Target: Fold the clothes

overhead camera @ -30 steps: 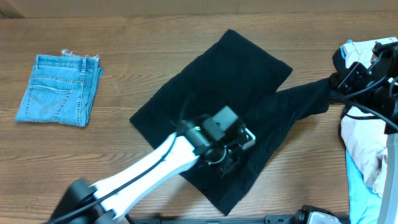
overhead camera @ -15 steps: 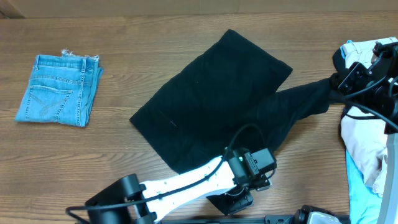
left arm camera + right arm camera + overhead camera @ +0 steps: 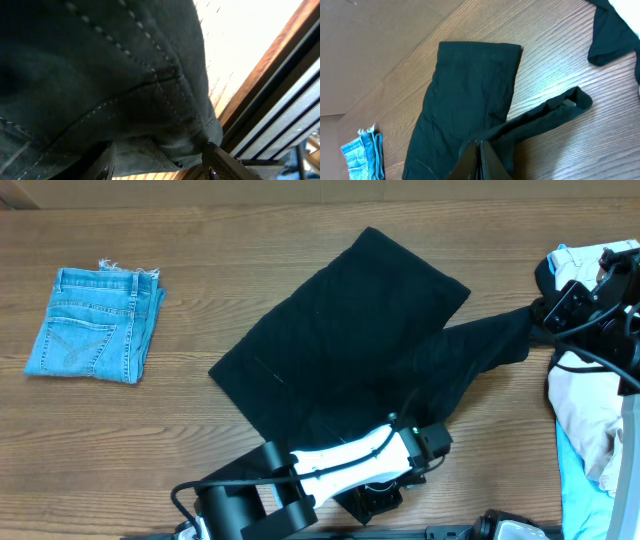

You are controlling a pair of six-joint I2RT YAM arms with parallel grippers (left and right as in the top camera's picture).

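The black shorts (image 3: 340,340) lie spread on the wooden table, with one part pulled out in a strip to the right. My right gripper (image 3: 545,310) is shut and empty, high above the table; in the right wrist view its fingers (image 3: 479,160) are pressed together over the black fabric (image 3: 465,100). My left gripper (image 3: 380,498) is at the near corner of the shorts by the table's front edge. In the left wrist view its fingers (image 3: 160,167) are apart, with a fold of the black fabric (image 3: 100,75) between them.
Folded light-blue denim shorts (image 3: 95,325) lie at the far left, also visible in the right wrist view (image 3: 362,155). A pile of beige and white clothes (image 3: 590,410) sits at the right edge. The table's front edge (image 3: 260,75) is right beside my left gripper.
My left arm has moved from over the middle of the shorts toward their near corner at the front edge. The right arm and the stretched strip have not moved.
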